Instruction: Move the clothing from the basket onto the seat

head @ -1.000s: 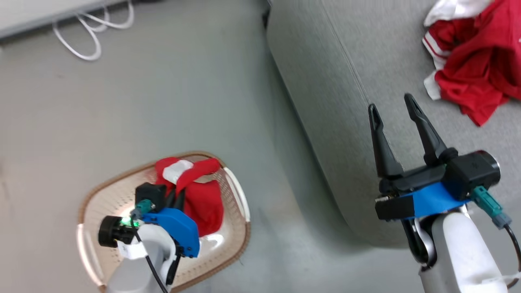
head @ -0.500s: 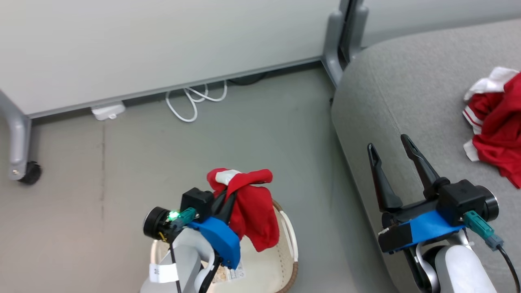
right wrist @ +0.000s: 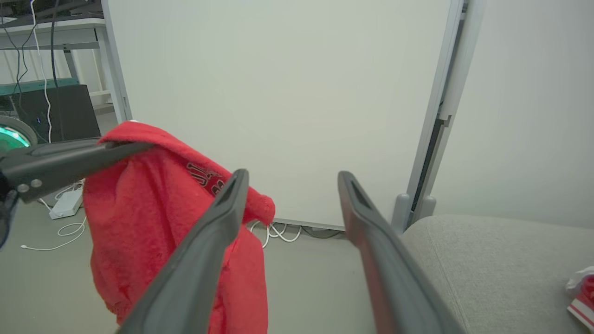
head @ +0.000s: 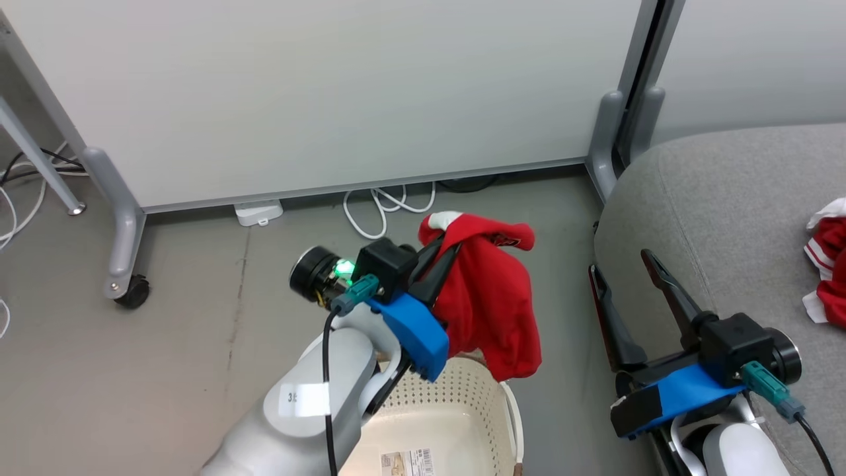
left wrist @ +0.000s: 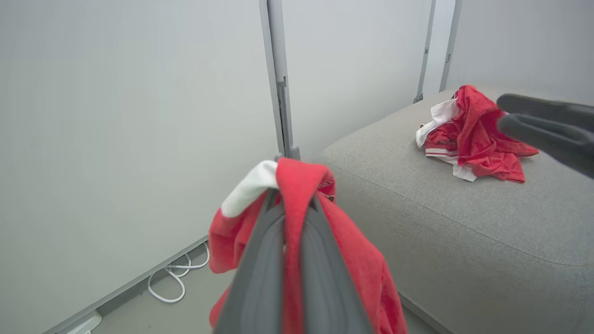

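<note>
Two dark fingers of the left gripper (head: 444, 246) are clamped on a red garment (head: 492, 311). It droops from their tips, with white trim on top and dark lettering. Below it sits the basket (head: 462, 390), and the forearm (head: 317, 403) slants up past it. To the right, the right gripper (head: 620, 262) is spread and empty at the seat (head: 714, 192), where more red clothing (head: 826, 264) lies. Beyond the tips, a white cable (head: 352, 217) lies by the panel (head: 330, 99).

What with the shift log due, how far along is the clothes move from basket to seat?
Done: one red bundle lies on the seat. In hand: the left pincer is shut on another red garment, which hangs above the basket, not yet over the seat. Left: carry it across and release it. The basket's visible part holds no more clothing. The right pincer is open and holds nothing.
</note>
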Available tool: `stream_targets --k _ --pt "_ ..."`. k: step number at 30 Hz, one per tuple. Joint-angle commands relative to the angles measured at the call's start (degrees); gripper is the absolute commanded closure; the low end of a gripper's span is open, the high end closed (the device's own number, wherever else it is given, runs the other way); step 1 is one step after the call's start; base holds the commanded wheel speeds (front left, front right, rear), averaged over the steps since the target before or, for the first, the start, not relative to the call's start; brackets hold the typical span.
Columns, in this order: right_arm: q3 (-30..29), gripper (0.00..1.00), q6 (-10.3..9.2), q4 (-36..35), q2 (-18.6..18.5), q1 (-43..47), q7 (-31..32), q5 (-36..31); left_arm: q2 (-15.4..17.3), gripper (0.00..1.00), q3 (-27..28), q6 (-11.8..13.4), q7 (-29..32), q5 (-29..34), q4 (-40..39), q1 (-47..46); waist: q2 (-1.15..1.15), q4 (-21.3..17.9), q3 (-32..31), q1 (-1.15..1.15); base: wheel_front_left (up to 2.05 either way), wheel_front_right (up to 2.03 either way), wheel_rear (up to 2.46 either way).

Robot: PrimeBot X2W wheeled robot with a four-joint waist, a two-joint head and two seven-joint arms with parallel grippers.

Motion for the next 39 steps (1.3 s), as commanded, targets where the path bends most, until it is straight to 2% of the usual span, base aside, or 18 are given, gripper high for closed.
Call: stream_targets --k 1,21,29,39 --pt "0.2 0.0 0.01 -0.1 0.0 1.3 0.3 0.5 0.0 1.0 -1.3 -0.1 0.2 -1.3 -0.7 -2.3 0.0 0.7 -0.9 0.01 0.0 0.0 0.0" --pt "2.9 0.0 0.01 0.3 0.0 2.0 1.8 0.8 0.0 1.0 -7.9 1.6 0.4 -8.2 -1.6 -6.6 0.0 1.0 -2.3 0.01 0.0 0.0 0.0" --pt "9.2 0.0 0.01 8.2 -0.5 -5.3 2.7 0.5 0.0 1.0 -9.7 1.9 0.1 -9.5 -1.3 -7.2 0.0 0.7 -1.7 0.01 0.0 0.0 0.0" --pt "12.4 0.0 0.01 25.0 -0.2 -16.7 0.8 1.9 0.0 1.0 -12.3 1.9 0.0 -10.9 -1.4 -8.5 0.0 1.5 -0.4 0.01 0.0 0.0 0.0"
